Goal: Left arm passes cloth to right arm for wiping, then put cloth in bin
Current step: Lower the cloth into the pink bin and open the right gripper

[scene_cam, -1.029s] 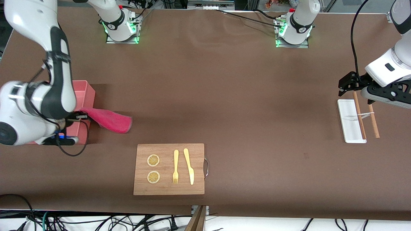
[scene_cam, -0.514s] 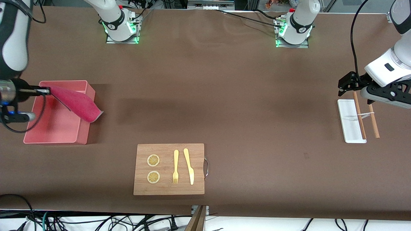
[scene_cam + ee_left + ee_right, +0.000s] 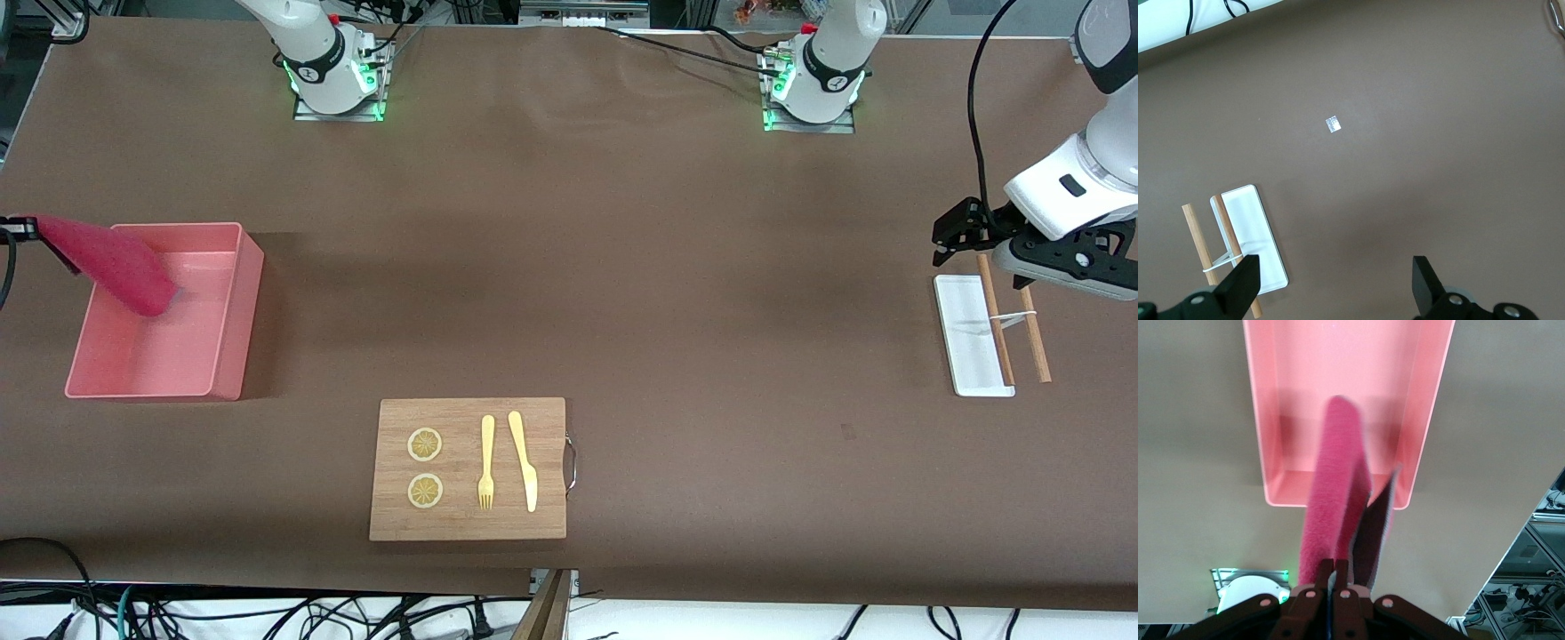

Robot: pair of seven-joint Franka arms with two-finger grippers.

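Note:
The magenta cloth (image 3: 111,264) hangs at a slant over the pink bin (image 3: 233,307), its lower end inside the tub near the middle. My right gripper (image 3: 16,227) is shut on the cloth's upper end, at the rim on the right arm's end of the table. In the right wrist view the cloth (image 3: 1335,487) droops from the shut right gripper (image 3: 1336,570) into the bin (image 3: 1265,420), showing its dark grey reverse. My left gripper (image 3: 978,265) waits open and holds nothing, over the white tray (image 3: 965,342); its fingers (image 3: 1241,283) stand wide apart.
A wooden board (image 3: 542,524) with two lemon slices (image 3: 425,444), a fork (image 3: 486,462) and a knife (image 3: 524,462) lies near the front edge. Two wooden sticks (image 3: 1031,333) joined by a band rest on and beside the white tray. The arm bases stand along the table's back edge.
My right gripper has carried the cloth from the table beside the bin up over the bin, toward the right arm's end of the table. The left arm has barely moved.

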